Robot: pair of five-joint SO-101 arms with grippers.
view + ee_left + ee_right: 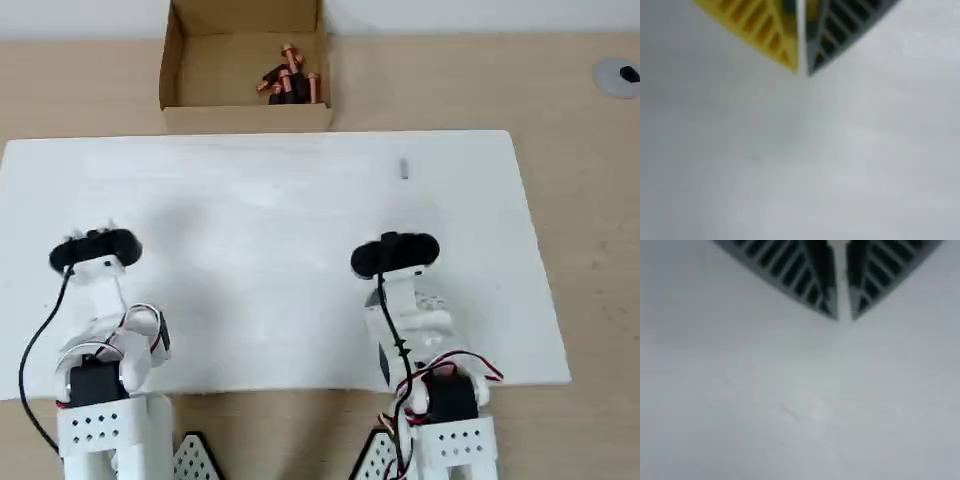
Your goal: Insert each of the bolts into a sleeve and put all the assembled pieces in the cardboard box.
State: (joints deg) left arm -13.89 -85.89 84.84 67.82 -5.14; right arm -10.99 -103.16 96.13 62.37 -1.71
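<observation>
From my end, the left pincer (802, 70) is closed on nothing. Its yellow finger (757, 30) and its dark finger (855, 22) come together at the tips with only a hairline of white between them. Beneath those tips lies plain white sheet (800, 165). The right pincer (845, 315) is the same: two dark ribbed fingers (790, 265) drawn together to a thin slit, empty, with the same white surface under it (there is a faint scuff on the sheet just past the tips).

On the overhead feed one arm (95, 300) and the second arm (400, 300) sit folded near the close edge of the sheet, well apart from each other. I cannot say from these feeds which of them carries which pincer, and the fingers themselves are tucked under the arm bodies in that view.

The cardboard box (190, 75) stands open on the wooden table (580, 200), just past the sheet's far edge, well away from both pincers. The assembled pieces (290, 80) lie inside it as a small heap of copper-coloured and black parts, bunched toward one side wall. I cannot make out each bolt and sleeve in the heap.

A small grey mark (404, 168) sits on the sheet out ahead of the second arm, between it and the box. A grey disc (612, 77) is set into the table off toward a far corner.
</observation>
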